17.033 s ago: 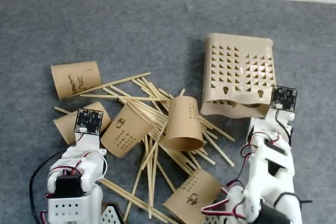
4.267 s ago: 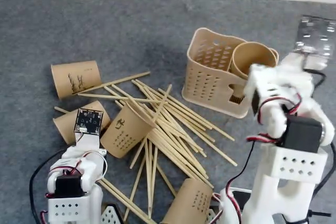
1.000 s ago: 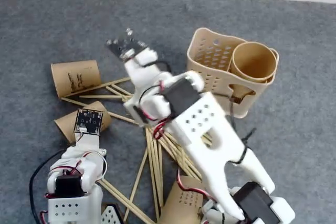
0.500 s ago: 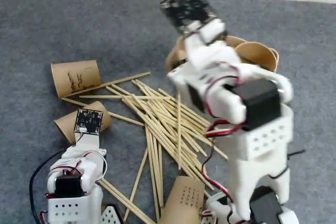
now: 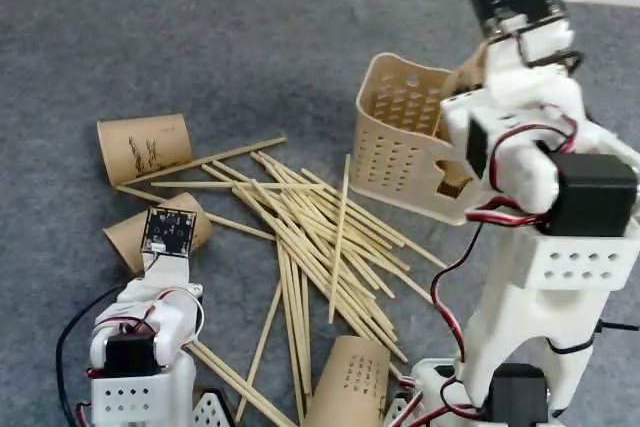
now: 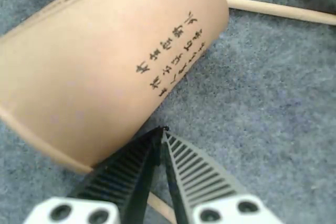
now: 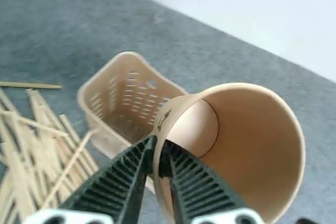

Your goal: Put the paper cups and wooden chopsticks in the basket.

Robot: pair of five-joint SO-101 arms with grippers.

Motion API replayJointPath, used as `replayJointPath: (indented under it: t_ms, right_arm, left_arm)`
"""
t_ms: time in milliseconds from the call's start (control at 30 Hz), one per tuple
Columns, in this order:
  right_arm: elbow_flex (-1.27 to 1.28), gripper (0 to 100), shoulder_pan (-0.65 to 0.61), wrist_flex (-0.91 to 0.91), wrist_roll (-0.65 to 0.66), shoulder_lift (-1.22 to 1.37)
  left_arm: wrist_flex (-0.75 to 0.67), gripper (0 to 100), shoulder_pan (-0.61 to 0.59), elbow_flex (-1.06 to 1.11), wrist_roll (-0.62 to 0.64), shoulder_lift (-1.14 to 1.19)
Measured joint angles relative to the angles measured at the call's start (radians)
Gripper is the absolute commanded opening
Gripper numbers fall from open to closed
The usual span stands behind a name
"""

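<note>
- The right gripper (image 7: 156,149) pinches the rim of a paper cup (image 7: 247,140), one finger inside and one outside; the cup hangs tilted, seemingly above one end of the basket (image 7: 113,95).
- To do this well: bring the cup's base down inside the basket wall before letting go; a release from this height would likely bounce it out.
- The left gripper (image 6: 161,134) is pressed together on nothing, its tips just beside a lying cup (image 6: 105,61).
- The chopsticks (image 5: 310,237) lie scattered on the table, beside the basket.
- Hidden: the raised arm and held cup cover the basket's far end, so its contents there cannot be told; another cup (image 5: 350,382) is cut off at the near edge.
</note>
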Motion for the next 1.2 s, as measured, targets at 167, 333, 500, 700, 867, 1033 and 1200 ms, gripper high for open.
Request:
replayJointPath:
  t_ms: [167, 333, 500, 700, 867, 1033, 1200]
  right_arm:
    - [0.000, 0.7, 0.034, -0.003, 0.038, 0.000]
    - [0.064, 0.9, 0.034, -0.005, 0.044, -0.002]
    - [0.166, 1.0, 0.035, -0.005, 0.051, 0.000]
    - [0.215, 14.7, 0.035, -0.005, 0.118, 0.000]
    - [0.215, 17.3, 0.037, -0.005, 0.117, 0.000]
    - [0.215, 17.3, 0.031, 0.041, 0.092, -0.031]
    - [0.255, 17.3, -0.044, 0.051, 0.089, -0.170]
  left_arm:
    - [0.000, 1, 0.000, 0.000, 0.000, 0.000]
    - [0.000, 1, 0.000, 0.000, 0.000, 0.000]
    - [0.000, 1, 0.000, 0.000, 0.000, 0.000]
    - [0.000, 1, 0.000, 0.000, 0.000, 0.000]
    - [0.000, 1, 0.000, 0.000, 0.000, 0.000]
    - [0.000, 1, 0.000, 0.000, 0.000, 0.000]
    - [0.000, 1, 0.000, 0.000, 0.000, 0.000]
